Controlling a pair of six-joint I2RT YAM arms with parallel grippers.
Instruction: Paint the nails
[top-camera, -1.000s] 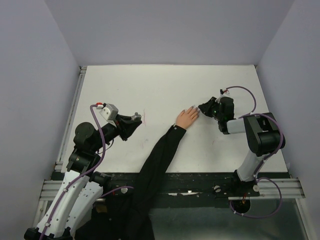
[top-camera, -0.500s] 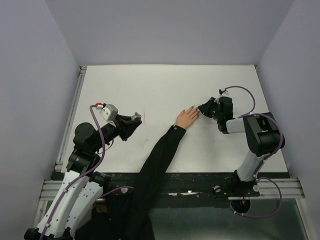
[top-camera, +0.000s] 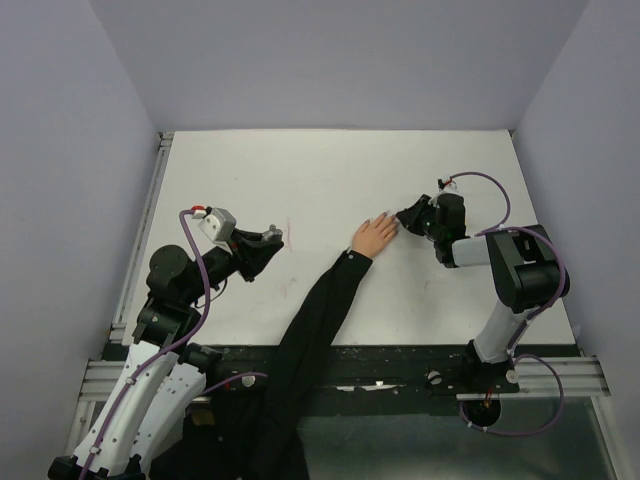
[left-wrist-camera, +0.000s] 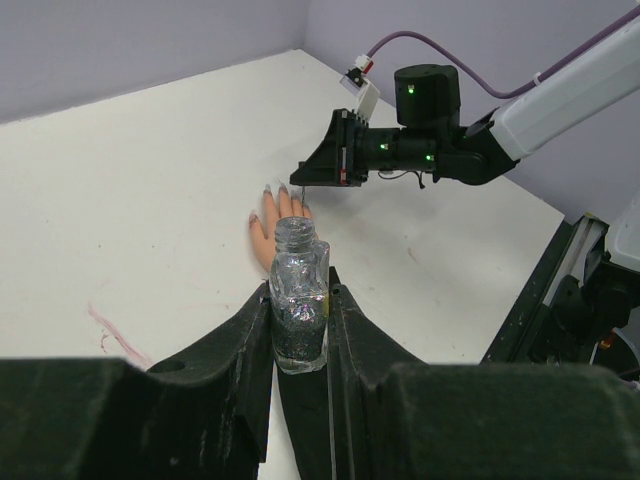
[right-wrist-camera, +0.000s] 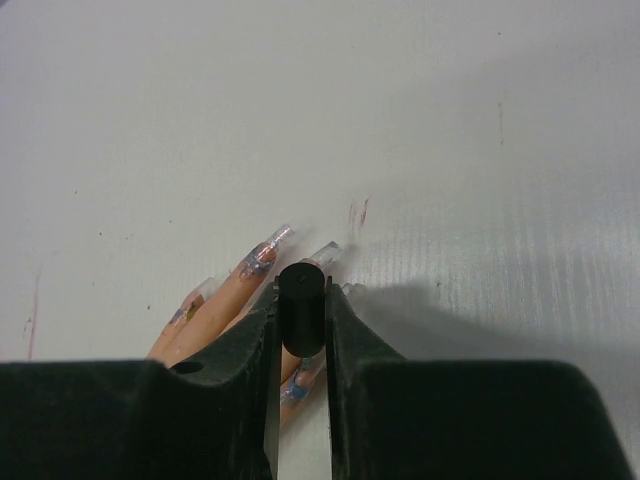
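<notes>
Two grippers, both loaded. Left gripper (left-wrist-camera: 300, 300): clamped on small clear bottle (left-wrist-camera: 298, 325), upright, neck uncapped, dark glittery fill, well apart from fake hand (top-camera: 373, 236). Right gripper (right-wrist-camera: 301, 298): pinched on black cylindrical cap (right-wrist-camera: 301, 312), poised directly over the nails (right-wrist-camera: 262, 252). Nails: long, clear-tipped, patchy purple glitter. Hand palm-down near middle of white table (top-camera: 300, 170), black sleeve (top-camera: 318, 315) trailing to near edge.

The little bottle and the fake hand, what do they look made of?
The bottle looks like clear glass, glossy, with glittery contents showing through; clear plastic is possible. The fake hand looks like matte peach rubber or plastic: even colour, no shine.
</notes>
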